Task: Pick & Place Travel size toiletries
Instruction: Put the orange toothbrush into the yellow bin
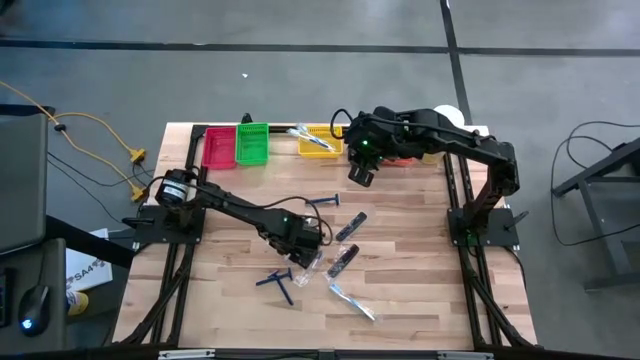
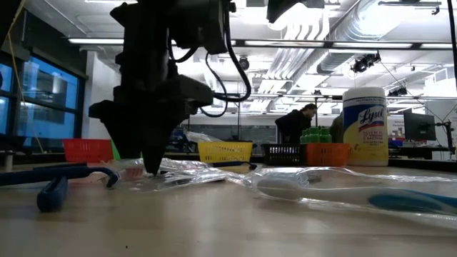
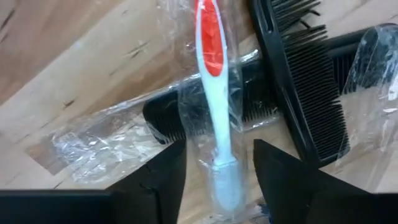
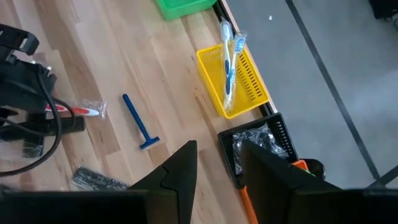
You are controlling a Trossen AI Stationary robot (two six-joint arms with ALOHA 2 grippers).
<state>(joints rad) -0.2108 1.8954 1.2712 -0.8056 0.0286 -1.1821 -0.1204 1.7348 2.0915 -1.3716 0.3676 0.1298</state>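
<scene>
A clear-wrapped toothbrush (image 3: 214,124) with a red and white handle lies on the wooden table, partly over a wrapped black comb (image 3: 168,118). My left gripper (image 3: 219,144) points down over it at the table's middle (image 1: 310,245), open, one finger on each side of the head, its tips low at the table (image 2: 151,168). A second black comb (image 3: 298,81) lies just beside it. My right gripper (image 1: 360,178) hangs open, high above the table's far part, nothing between its fingers (image 4: 217,155). My left gripper's fingers (image 3: 171,171) stand on either side of the toothbrush's head end, coming from above and lying across it. Whether they touch the clear wrap, I cannot tell. The toothbrush lies flat on the table.
Along the far edge stand a red bin (image 1: 218,148), a green bin (image 1: 252,143), a yellow bin (image 4: 239,87) holding toothbrushes and a black bin (image 4: 258,146). A white jar (image 2: 364,127) stands far right. Blue razors (image 1: 278,283), (image 4: 138,121) and another wrapped toothbrush (image 1: 352,300) lie loose.
</scene>
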